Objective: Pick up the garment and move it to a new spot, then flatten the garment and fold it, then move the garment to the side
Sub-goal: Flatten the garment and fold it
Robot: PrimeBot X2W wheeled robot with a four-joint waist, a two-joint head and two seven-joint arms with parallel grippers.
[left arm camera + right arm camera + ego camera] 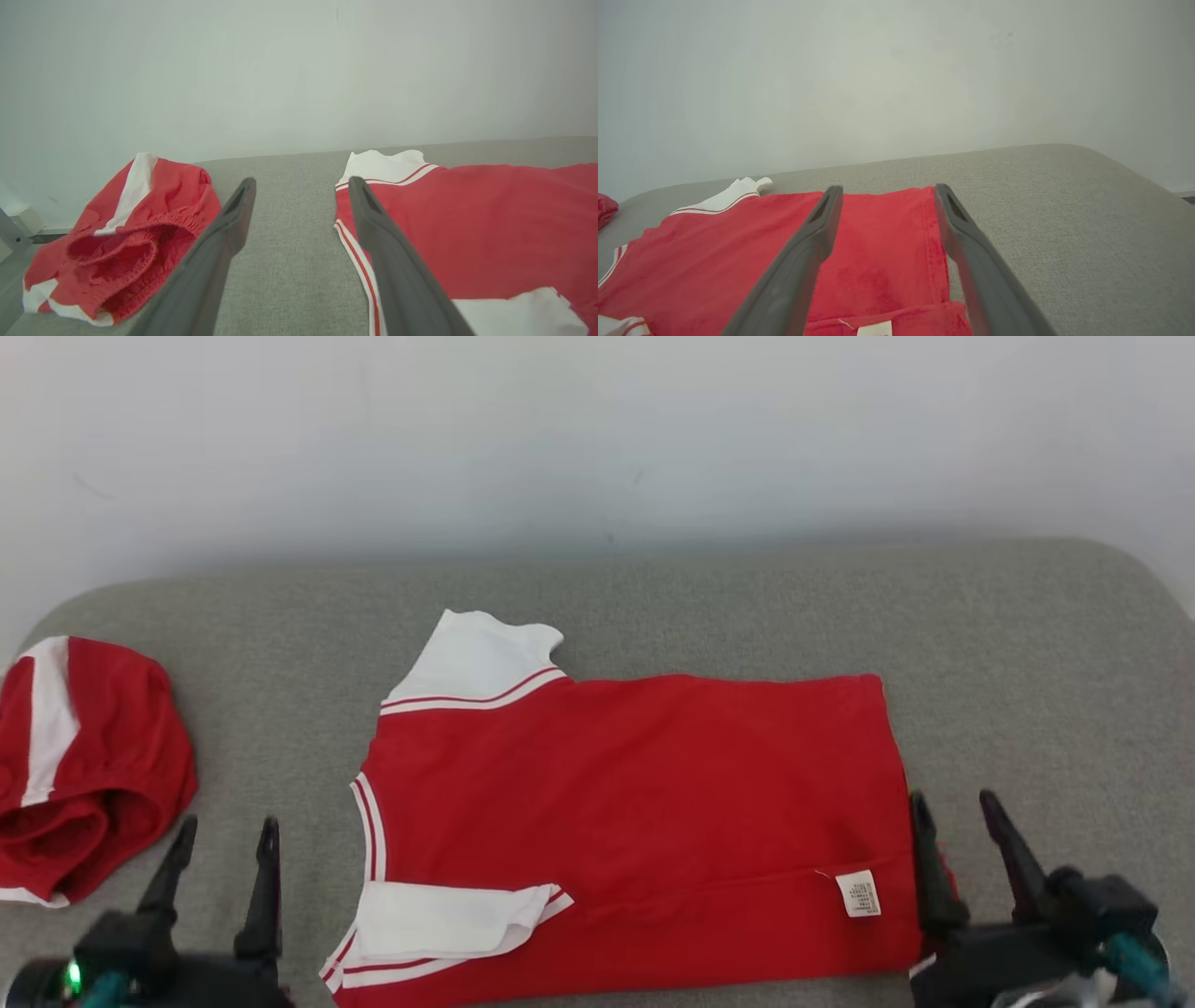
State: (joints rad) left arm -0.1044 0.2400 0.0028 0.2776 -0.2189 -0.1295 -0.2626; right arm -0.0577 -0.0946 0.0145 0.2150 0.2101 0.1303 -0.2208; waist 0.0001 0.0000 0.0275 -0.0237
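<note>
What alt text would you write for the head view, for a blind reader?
A red shirt with white sleeves lies spread on a grey cushion. The left gripper and the right gripper, both open, flank it at the bottom; another red garment lies crumpled at far left.

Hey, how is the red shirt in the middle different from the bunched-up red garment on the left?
The shirt lies spread flat; the bunched garment is a crumpled heap. The shirt is larger, in the middle of the cushion; the bunched garment is at its left end. The shirt shows a white label; the bunched garment shows an elastic band. Both are red with white trim.
</note>
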